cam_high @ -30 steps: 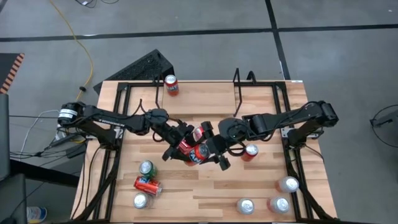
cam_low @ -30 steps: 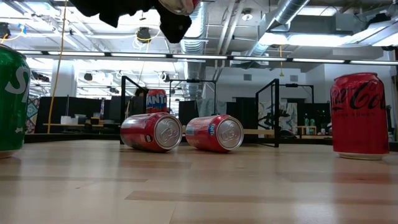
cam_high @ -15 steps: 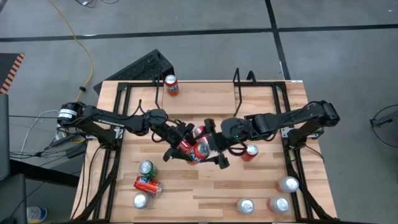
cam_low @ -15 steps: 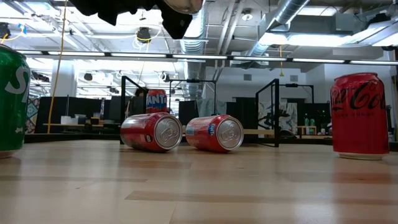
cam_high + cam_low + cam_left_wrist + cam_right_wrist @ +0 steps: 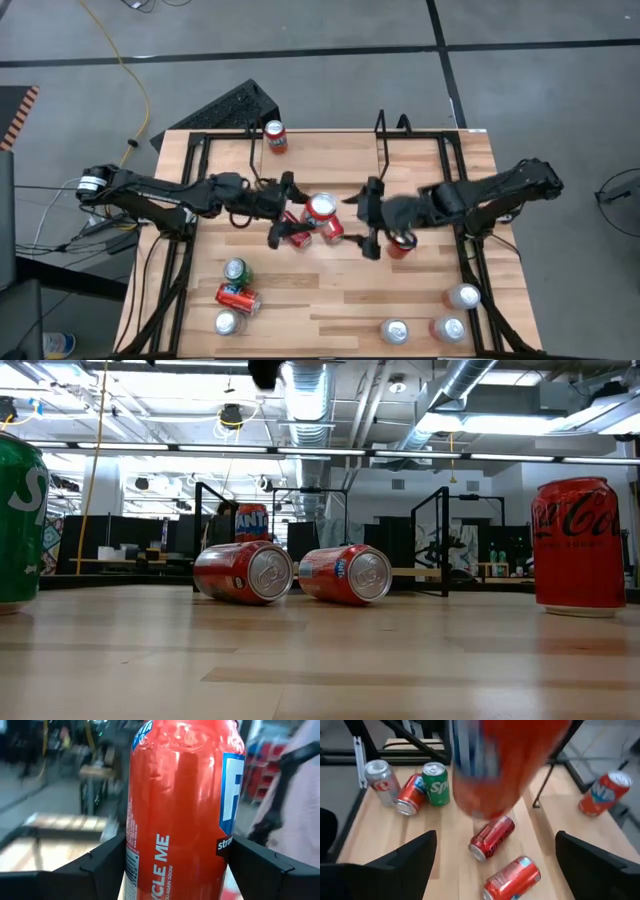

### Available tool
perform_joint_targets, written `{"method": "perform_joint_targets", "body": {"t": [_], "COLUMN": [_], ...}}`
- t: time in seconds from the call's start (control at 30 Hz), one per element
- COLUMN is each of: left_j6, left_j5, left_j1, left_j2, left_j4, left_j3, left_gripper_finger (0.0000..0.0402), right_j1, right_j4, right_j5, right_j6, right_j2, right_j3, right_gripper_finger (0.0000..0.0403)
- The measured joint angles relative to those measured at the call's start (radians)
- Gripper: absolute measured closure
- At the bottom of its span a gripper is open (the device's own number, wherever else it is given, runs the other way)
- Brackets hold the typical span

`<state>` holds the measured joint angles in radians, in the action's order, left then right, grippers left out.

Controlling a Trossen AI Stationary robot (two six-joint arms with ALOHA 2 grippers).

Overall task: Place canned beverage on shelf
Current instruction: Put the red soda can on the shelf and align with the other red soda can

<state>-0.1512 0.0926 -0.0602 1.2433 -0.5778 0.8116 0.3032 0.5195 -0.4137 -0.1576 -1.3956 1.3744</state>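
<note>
Left gripper (image 5: 290,222) clamps red can (image 5: 322,212) upright above tabletop (image 5: 330,300) centre, prob. for shelf (image 5: 380,150) beyond; right gripper (image 5: 370,215) beside can, fingers apart.

Two slim black jointed arms, matte dark claw fingers (image 5: 95,870) (angular, faceted), white band near left base

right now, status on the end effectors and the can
Left end effector shut on red can, mid-table. Right end effector open, beside it. Shelf at far edge; Fanta can there.
</note>
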Motion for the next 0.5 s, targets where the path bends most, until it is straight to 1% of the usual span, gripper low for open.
{"method": "perform_joint_targets", "body": {"t": [0.13, 0.23, 0.33, 0.5], "left_j6": [0.062, 0.101, 0.119, 0.068], "left_j5": [0.007, 0.003, -0.008, -0.104], "left_j1": [-0.036, -0.058, -0.074, -0.074], "left_j2": [-0.047, -0.078, -0.094, -0.096], "left_j4": [-0.050, -0.079, -0.206, -0.517], "left_j3": [0.000, -0.010, -0.102, -0.311], "left_gripper_finger": [0.0116, 0.0115, 0.0115, 0.0115], "right_j1": [0.024, 0.022, 0.022, 0.025], "right_j4": [-0.228, -0.405, -0.528, -0.565], "right_j5": [-0.029, -0.006, 0.028, 0.033], "right_j6": [0.052, 0.060, 0.061, 0.015], "right_j2": [0.006, 0.002, -0.016, -0.023], "right_j3": [-0.106, -0.167, -0.196, -0.233], "right_gripper_finger": [0.0024, 0.0024, 0.0024, 0.0024]}}
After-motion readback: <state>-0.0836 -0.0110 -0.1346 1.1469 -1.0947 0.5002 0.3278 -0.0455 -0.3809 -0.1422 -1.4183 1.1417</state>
